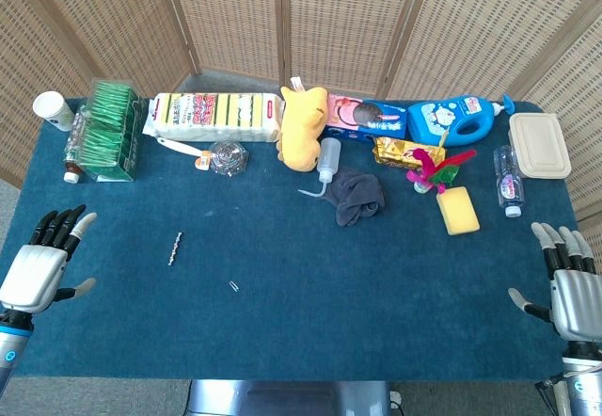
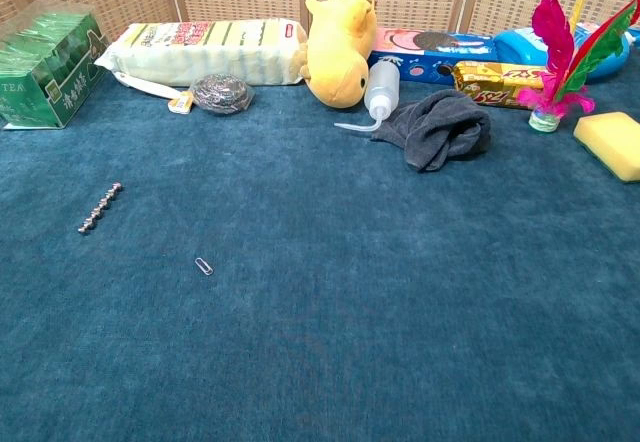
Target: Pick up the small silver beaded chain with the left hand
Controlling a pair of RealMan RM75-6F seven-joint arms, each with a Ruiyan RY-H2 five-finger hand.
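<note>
The small silver beaded chain lies straight on the blue tablecloth, left of centre; the chest view shows the chain at its left side. My left hand hovers over the table's left edge, fingers spread, holding nothing, well to the left of the chain. At the right edge my right hand is likewise spread and empty. Neither hand appears in the chest view.
A small paperclip lies just right of the chain. Along the back stand a green tea box, sponge pack, steel scourer, yellow plush, squeeze bottle, grey cloth and yellow sponge.
</note>
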